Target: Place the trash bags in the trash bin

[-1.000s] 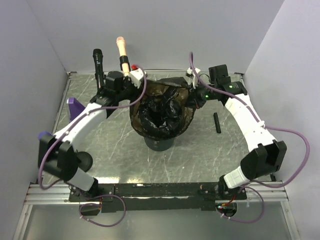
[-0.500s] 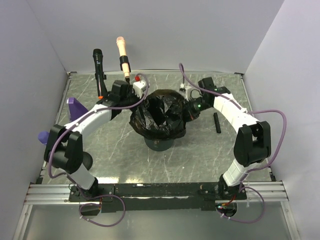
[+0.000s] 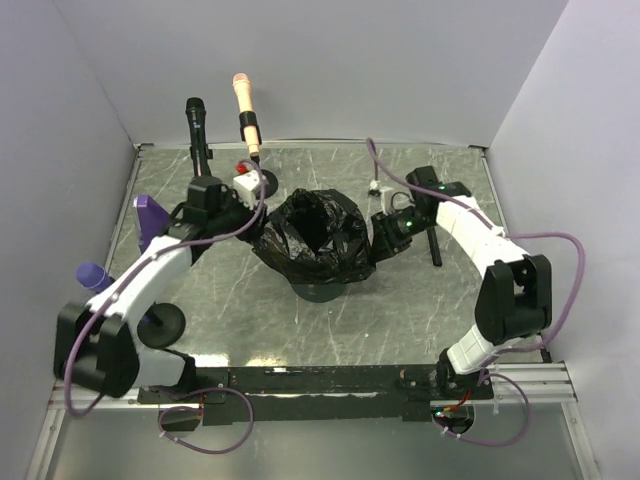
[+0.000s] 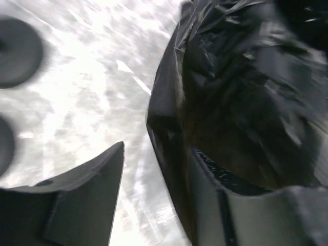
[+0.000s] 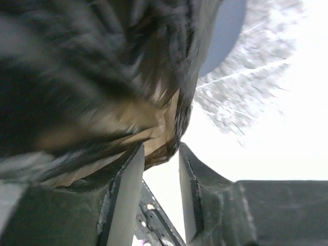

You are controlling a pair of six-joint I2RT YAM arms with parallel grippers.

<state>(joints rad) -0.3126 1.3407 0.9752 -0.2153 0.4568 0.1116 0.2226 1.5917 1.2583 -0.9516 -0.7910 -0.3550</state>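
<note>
Trash bag [image 3: 315, 235] has slackened — right fingers [image 5: 123, 205] are letting go of its hem, left fingers [image 4: 82, 205] spread around its edge.

Left arm [image 3: 150, 272]: white shells between black joint housings; a purple cable runs along it.
Right arm [image 3: 478, 235]: same white and black build; its purple cable loops wide at the elbow; a green light glows near the wrist.
Left gripper [image 4: 156, 154]: matte dark grey jaws, broad and wedge-shaped.
Right gripper [image 5: 160, 148]: dark jaws with pale, flat inner faces.
Bases [image 3: 165, 365]: black blocks, thin purple leads below.
</note>
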